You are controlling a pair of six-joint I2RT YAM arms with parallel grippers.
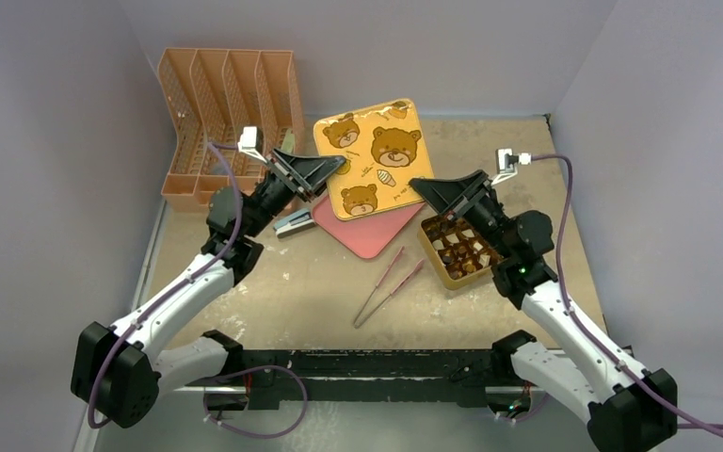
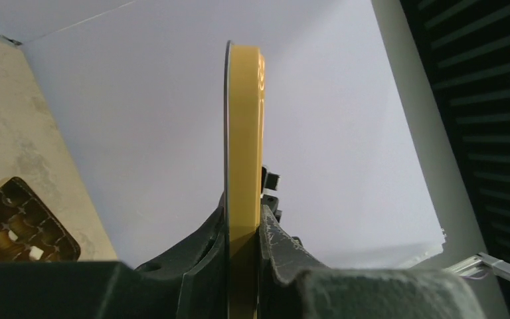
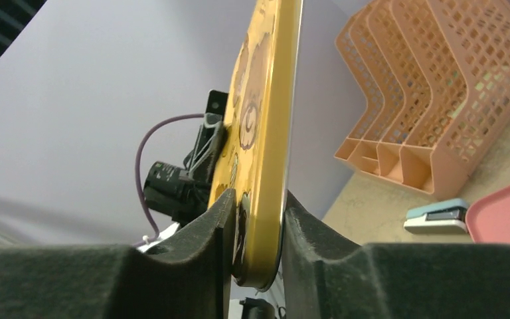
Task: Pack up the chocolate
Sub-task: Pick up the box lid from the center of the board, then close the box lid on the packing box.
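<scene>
Many chocolate pieces (image 1: pixel 458 249) sit seemingly below right fingers (image 1: pixel 433 191) gripping lid (image 1: pixel 377 155).

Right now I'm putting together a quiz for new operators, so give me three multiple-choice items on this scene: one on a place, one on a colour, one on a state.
1. Where does the gold gridded box of chocolate sit?
A) on the table beside the right arm
B) in the file rack
C) on the tray

2. What colour is the tray below the bear-printed lid?
A) green
B) blue
C) pink

3. What holds the lid?
A) the left gripper alone
B) the left gripper and right gripper together
C) nothing; it lies flat

Answers:
1 A, the top view shows it on the table there.
2 C, its exposed corner is pink.
3 B, each wrist view shows fingers shut on the lid's rim.
</scene>
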